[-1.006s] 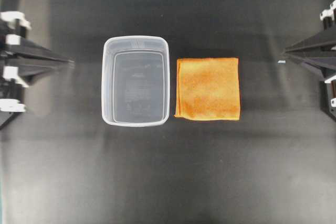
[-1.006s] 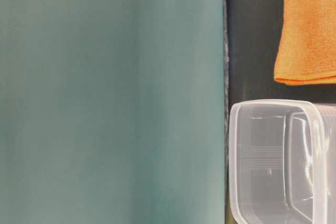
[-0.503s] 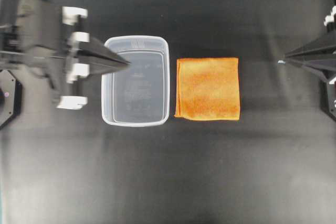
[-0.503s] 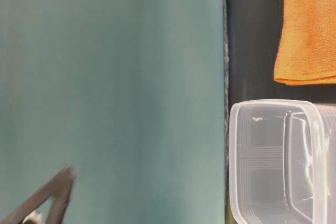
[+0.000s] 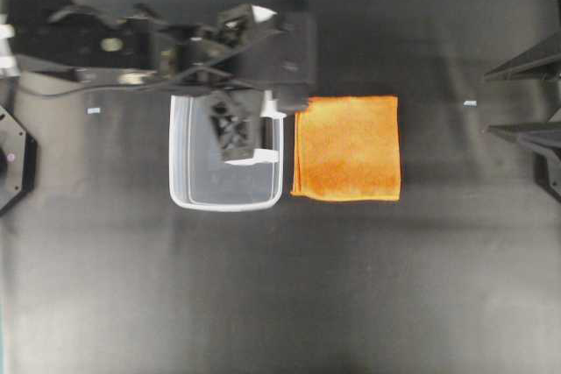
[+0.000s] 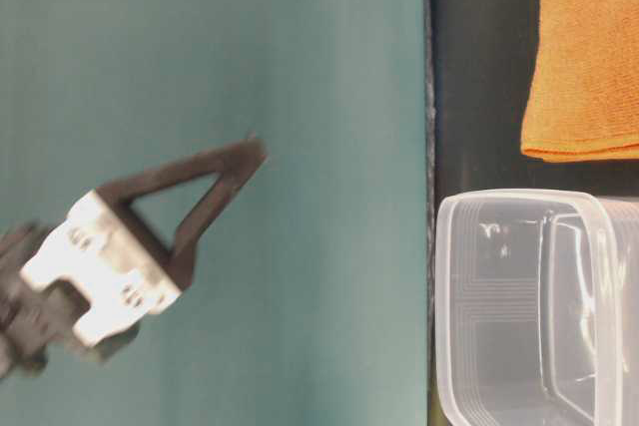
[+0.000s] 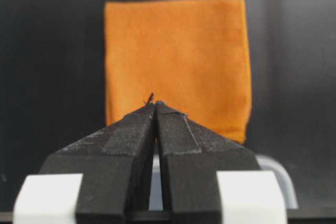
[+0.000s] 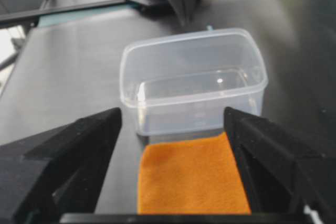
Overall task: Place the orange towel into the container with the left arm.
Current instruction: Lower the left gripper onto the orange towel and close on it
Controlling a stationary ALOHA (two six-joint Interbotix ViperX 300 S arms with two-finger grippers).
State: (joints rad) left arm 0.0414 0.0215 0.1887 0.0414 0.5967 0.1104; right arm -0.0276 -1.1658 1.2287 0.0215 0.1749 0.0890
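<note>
Left gripper (image 7: 155, 103) hanging over container (image 5: 184, 190), jaws pressed together, empty; orange towel (image 5: 347, 148) lying beside it; right gripper (image 8: 173, 124) jaws apart.

The orange towel (image 5: 346, 148) lies flat on the black table, a square folded cloth with a fuzzy nap, just beside the container (image 5: 226, 192) on its right in the overhead view, edges parallel to it. The container is a clear plastic tub with rounded corners and a thick rim, upright and empty. The left arm (image 5: 158, 45) reaches above the container, its fingers pressed together
</note>
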